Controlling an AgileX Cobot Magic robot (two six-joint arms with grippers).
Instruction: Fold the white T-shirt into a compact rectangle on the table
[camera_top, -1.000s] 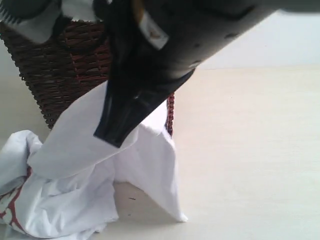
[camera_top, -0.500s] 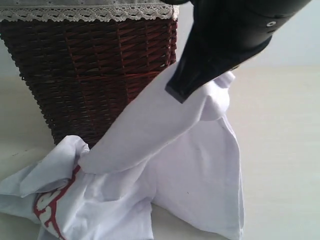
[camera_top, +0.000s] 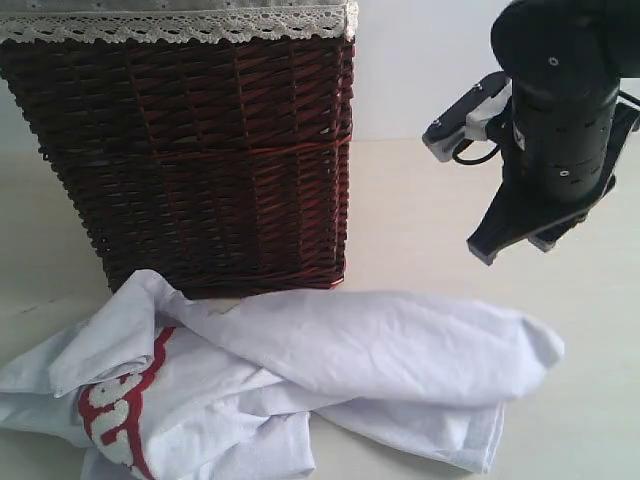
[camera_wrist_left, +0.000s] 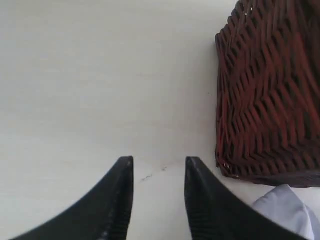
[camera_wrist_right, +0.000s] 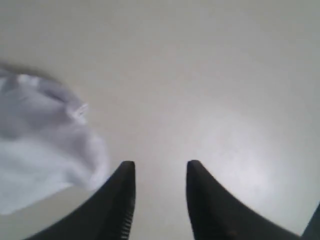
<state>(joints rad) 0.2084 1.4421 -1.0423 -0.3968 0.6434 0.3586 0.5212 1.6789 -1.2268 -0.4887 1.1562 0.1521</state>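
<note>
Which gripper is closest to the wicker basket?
The left gripper, with the basket close by its fingers; the right gripper hangs over the table, beyond the white T-shirt.

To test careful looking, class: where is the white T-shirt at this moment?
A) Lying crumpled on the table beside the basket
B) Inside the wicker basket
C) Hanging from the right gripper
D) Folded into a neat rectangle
A: the white T-shirt lies in a rumpled heap on the table at the foot of the basket, and the right gripper is open and empty.

Red-outlined lettering on the white T-shirt is crumpled, unreadable.
</note>
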